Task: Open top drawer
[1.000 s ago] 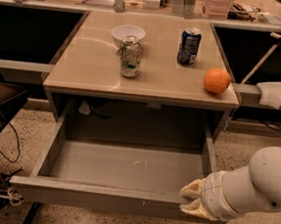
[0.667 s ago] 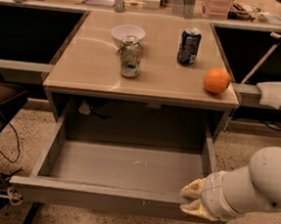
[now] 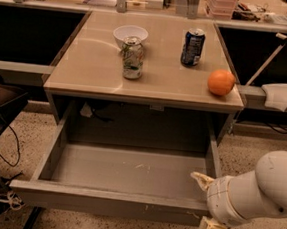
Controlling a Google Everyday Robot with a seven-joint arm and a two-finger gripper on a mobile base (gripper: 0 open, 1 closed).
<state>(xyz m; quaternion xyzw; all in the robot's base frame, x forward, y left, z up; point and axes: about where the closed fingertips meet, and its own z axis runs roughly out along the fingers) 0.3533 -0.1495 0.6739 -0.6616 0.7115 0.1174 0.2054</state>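
- A speckled terrazzo floor (image 3: 261, 147) lies under a tan worktable (image 3: 86, 76), with dark open bays to either side of it and a cluttered counter along the back edge.
- Four things stand on the tabletop: a white bowl (image 3: 130, 33) at the rear, a silver-and-green drinks can (image 3: 133, 58) just in front of it, a blue can (image 3: 192, 47) to the right of those, and an orange (image 3: 221, 82) near the right front corner.
- All four are upright or resting freely. The silver can nearly touches the bowl, and the orange sits well apart from the rest.
- The top drawer (image 3: 105, 203) is under the tabletop and pulled far out toward the camera. It is a shallow grey box whose bare floor is in full view, with small pale scuffs right of centre on the floor and on the front wall.
- A dark cable hangs in the cavity behind the drawer, under the table's left side.
- The gripper (image 3: 204, 208) is at the right end of the drawer's front wall. Part of its tan tip shows over the inside of the drawer and part shows below, in front of the wall.
- It is open, not clamped on that wall.
- The white rounded arm (image 3: 262, 189) enters from the lower right corner behind it.
- Loose cables (image 3: 5, 200) lie on the floor at the drawer's left end.
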